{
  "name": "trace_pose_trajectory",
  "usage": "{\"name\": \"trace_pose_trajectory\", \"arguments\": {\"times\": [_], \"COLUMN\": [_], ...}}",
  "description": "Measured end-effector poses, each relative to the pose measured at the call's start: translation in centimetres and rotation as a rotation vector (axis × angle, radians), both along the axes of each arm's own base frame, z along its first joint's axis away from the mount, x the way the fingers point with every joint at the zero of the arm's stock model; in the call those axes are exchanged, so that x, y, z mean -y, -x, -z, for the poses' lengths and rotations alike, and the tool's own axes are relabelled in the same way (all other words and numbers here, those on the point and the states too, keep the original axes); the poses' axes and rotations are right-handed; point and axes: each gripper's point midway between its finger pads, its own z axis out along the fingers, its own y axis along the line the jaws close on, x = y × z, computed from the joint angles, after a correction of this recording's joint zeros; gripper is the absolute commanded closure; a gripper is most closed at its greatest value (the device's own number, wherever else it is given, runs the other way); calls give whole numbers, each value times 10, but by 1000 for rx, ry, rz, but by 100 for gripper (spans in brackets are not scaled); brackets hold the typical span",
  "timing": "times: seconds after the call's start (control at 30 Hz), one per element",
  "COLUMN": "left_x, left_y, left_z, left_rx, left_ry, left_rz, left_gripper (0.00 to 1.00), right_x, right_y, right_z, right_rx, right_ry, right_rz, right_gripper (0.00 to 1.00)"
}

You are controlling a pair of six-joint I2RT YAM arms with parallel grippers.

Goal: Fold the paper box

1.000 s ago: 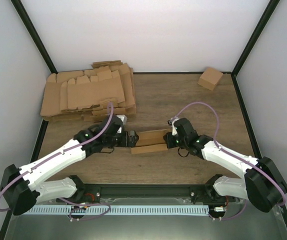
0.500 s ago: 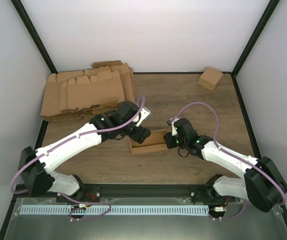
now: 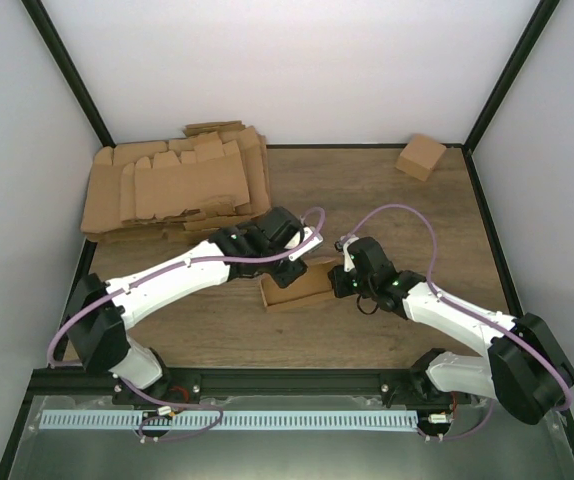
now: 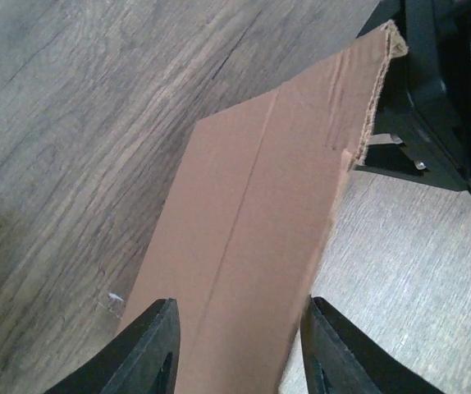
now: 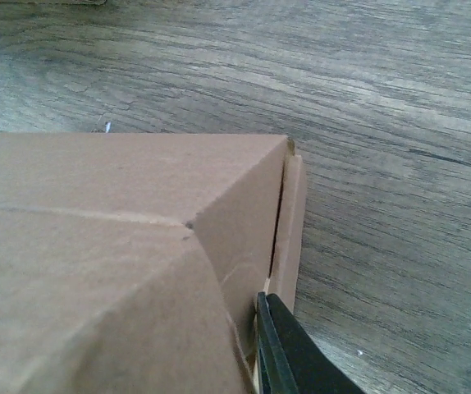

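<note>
Over wood tabletop (image 3: 397, 210), from above, sees paper box (image 3: 297, 287) mid-table between left gripper (image 3: 303, 263) and right gripper (image 3: 343, 281); at left wrist, finds fingers (image 4: 149, 361) wide astride a panel; at right wrist, cannot tell grip, one finger (image 5: 285, 355) showing; risks buckling the panel by pushing off-crease.

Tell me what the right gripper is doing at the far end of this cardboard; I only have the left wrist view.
Observer: In the right wrist view, one finger of the right gripper sits right at the end flap of the paper box; its other finger is hidden behind the cardboard, so I can't confirm a grip.
Operator: Anything else on the table I can't see?
Observer: The top view shows a stack of flat cardboard blanks in the far left corner.
</note>
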Motion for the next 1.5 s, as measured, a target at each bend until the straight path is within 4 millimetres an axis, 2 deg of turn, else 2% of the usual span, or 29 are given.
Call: {"name": "trace_pose_trajectory", "arguments": {"times": [0.3, 0.5, 0.57, 0.67, 0.7, 0.93, 1.07, 1.23, 1.5], "left_x": [3, 1, 0, 0, 0, 0, 0, 1, 0], "left_y": [2, 8, 10, 12, 12, 14, 15, 19, 25], "left_z": [18, 34, 38, 47, 49, 58, 63, 71, 86], "left_rx": [-31, -66, -76, -91, -95, -114, -125, -140, -178], "left_ry": [-29, -42, -47, -59, -62, -70, -76, -86, -110], "left_rz": [13, 21, 23, 24, 24, 13, 9, 6, -14], "left_gripper": [75, 76, 76, 76, 76, 76, 76, 70, 47], "right_x": [1, 3, 5, 6, 5, 5, 9, 15, 26], "right_y": [0, 5, 7, 11, 12, 29, 34, 32, 9], "right_z": [1, 2, 1, -6, -8, -7, -20, -40, -58], "right_rx": [-1, -9, -15, -12, -15, -105, -96, -41, -17], "right_ry": [4, -4, -8, -28, -39, -74, -109, -153, -169], "right_rz": [3, 8, 13, 12, 15, 13, 38, 85, 195], "right_gripper": [81, 72, 64, 39, 37, 33, 32, 32, 33]}}
